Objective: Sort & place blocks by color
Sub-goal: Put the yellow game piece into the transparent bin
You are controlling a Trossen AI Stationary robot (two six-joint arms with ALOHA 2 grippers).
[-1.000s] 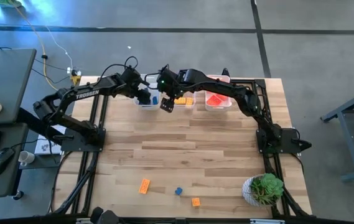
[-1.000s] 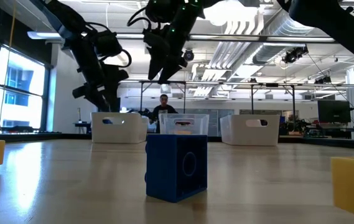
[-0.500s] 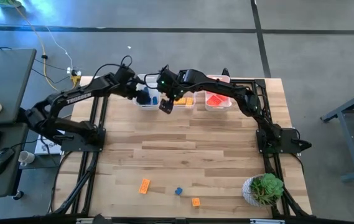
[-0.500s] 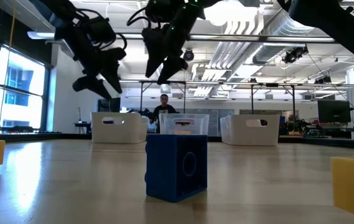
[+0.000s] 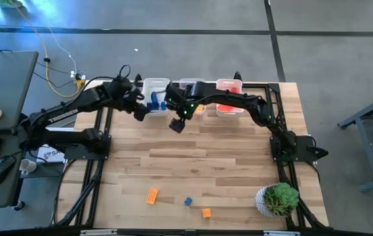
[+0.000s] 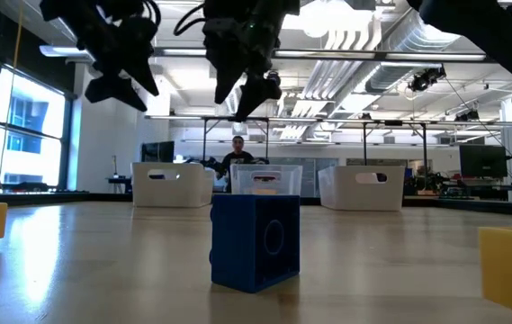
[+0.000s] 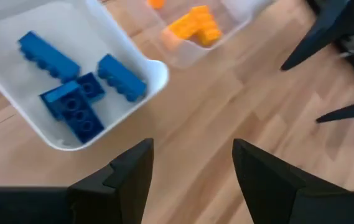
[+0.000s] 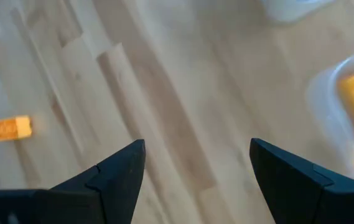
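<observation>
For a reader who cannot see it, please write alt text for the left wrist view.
A white rectangular plastic bin holding four blue studded plastic toy bricks sits on the light wooden table, beyond the left gripper's two open, empty dark fingers. Beside it, a second, clear bin holds orange-yellow studded bricks.
</observation>
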